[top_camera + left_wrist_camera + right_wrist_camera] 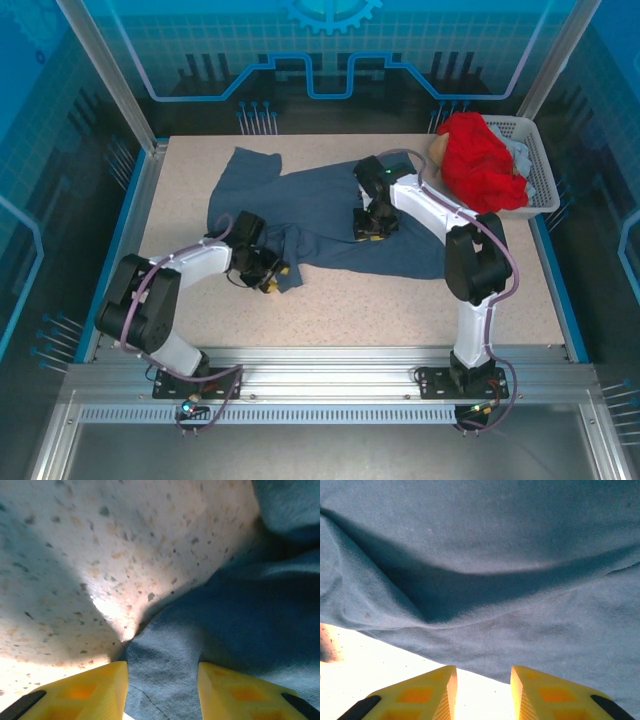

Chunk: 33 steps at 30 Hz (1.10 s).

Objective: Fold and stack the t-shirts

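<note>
Left claw is straddling the blue shirt, grip unclear; right claw, narrowly open, is hovering at its edge.

The top external camera looked down from above and behind the arm bases over the whole table. Each wrist camera peered past its own yellow fingers, very close to the slate-blue t-shirt, shared by all three views.

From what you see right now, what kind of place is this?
Probably a robot test cell in a lab: a speckled table fenced by a metal frame and blue see-through walls, with two robot arms bolted at its edge.
</note>
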Available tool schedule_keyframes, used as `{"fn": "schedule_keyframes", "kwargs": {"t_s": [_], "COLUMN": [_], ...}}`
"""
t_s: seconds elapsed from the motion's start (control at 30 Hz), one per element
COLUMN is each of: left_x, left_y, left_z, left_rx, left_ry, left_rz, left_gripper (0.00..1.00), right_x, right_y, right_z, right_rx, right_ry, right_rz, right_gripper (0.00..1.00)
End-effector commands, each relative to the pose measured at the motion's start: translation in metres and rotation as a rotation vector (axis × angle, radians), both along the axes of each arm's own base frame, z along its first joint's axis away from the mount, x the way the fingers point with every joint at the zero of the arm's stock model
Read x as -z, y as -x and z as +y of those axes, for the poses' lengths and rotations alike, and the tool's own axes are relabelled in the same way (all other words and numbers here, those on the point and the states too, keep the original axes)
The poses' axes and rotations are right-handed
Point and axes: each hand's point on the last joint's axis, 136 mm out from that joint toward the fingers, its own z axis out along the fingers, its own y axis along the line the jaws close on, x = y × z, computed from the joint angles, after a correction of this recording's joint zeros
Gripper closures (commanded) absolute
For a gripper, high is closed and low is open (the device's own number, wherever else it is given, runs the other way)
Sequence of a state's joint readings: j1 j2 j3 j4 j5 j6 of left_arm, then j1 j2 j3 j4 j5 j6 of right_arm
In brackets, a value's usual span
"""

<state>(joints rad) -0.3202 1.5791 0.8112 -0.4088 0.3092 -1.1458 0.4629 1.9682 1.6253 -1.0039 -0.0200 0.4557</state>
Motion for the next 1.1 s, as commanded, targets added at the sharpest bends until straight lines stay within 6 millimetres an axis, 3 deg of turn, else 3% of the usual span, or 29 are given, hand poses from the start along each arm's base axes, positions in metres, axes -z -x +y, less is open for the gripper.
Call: {"fn": "schedule_keyframes", "kwargs": {"t_s": [0.0,0.2,0.4,0.53,0.7,0.97,1.07], "left_x": [0.000,0.001,-0.021,-0.040,-0.027,-0.011,-0.002], "left_y": [0.008,0.017,0.028,0.031,0.035,0.006,0.003], "left_z": [0.001,0.002,0.005,-0.006,-0.012,-0.026,-0.028], "left_rx": [0.049,0.244,0.402,0.437,0.445,0.479,0.494], "left_ry": [-0.056,-0.231,-0.405,-0.434,-0.386,-0.356,-0.345], "left_rz": [0.061,0.171,0.139,0.014,-0.013,-0.063,-0.034], "left_gripper": [0.58,0.57,0.48,0.46,0.51,0.53,0.58], "right_x": [-0.014,-0.013,-0.023,-0.032,-0.039,-0.042,-0.043], "right_y": [0.005,0.008,0.010,0.014,0.025,0.042,0.044], "right_z": [0.001,-0.002,-0.008,-0.015,-0.022,-0.028,-0.029], "right_rx": [0.015,0.023,0.028,0.038,0.051,0.055,0.059], "right_ry": [-0.036,-0.030,-0.017,-0.015,-0.033,-0.041,-0.044], "right_rz": [-0.015,-0.005,-0.031,-0.058,-0.077,-0.068,-0.067], "right_gripper": [0.66,0.66,0.65,0.65,0.65,0.64,0.64]}}
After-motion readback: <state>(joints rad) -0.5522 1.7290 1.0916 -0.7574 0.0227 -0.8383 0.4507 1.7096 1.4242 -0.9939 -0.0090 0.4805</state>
